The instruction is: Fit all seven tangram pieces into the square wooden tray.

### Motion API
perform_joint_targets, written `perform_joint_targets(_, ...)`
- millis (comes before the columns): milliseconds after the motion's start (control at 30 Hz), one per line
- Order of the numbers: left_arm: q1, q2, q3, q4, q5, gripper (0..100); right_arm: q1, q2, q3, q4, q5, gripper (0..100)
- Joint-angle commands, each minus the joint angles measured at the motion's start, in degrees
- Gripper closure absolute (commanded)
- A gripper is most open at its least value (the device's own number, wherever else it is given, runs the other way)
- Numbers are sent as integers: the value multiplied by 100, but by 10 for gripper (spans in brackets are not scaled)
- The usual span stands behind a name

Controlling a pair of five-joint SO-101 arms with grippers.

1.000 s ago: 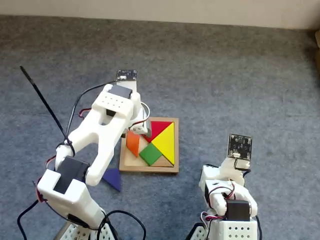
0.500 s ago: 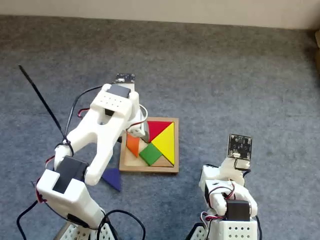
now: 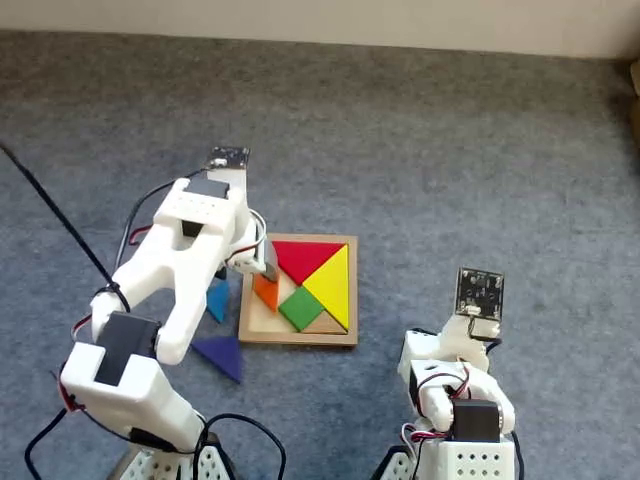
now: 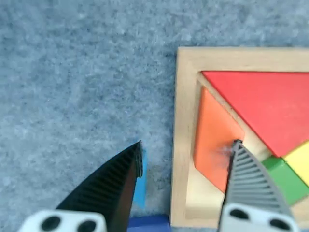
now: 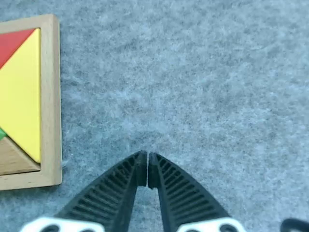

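Note:
The square wooden tray (image 3: 346, 292) lies on the grey carpet with a red triangle (image 3: 300, 258), a yellow triangle (image 3: 332, 285), a green square (image 3: 300, 308) and an orange piece (image 3: 266, 292) in it. My left gripper (image 3: 256, 265) stands open astride the tray's left rim (image 4: 182, 121). One fingertip (image 4: 236, 151) rests over the orange piece (image 4: 215, 137), the other over the carpet by a light blue piece (image 4: 140, 189). The light blue piece (image 3: 217, 298) and a purple triangle (image 3: 221, 355) lie on the carpet left of the tray. My right gripper (image 5: 147, 166) is shut over bare carpet to the tray's right.
A tan triangular patch (image 3: 325, 322) shows at the tray's near right corner. The right arm (image 3: 455, 400) sits folded near the front edge. Black cables trail around the left arm's base (image 3: 150, 440). Open carpet lies beyond and to the right of the tray.
The left arm has shifted slightly left, baring the whole red triangle and the light blue piece on the carpet. The right arm has kept still.

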Motion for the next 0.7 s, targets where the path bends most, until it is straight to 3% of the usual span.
perform_joint_targets(0, -92, -154, -13, -149, -53, 750, 57, -84, 681, 22, -44, 974)
perform_joint_targets(333, -330, 919, -1288, 378, -62, 755, 57, -84, 681, 22, -44, 974)
perform_joint_targets(667, -338, 470, -1534, 510, -53, 755, 57, -75, 681, 22, -44, 974)
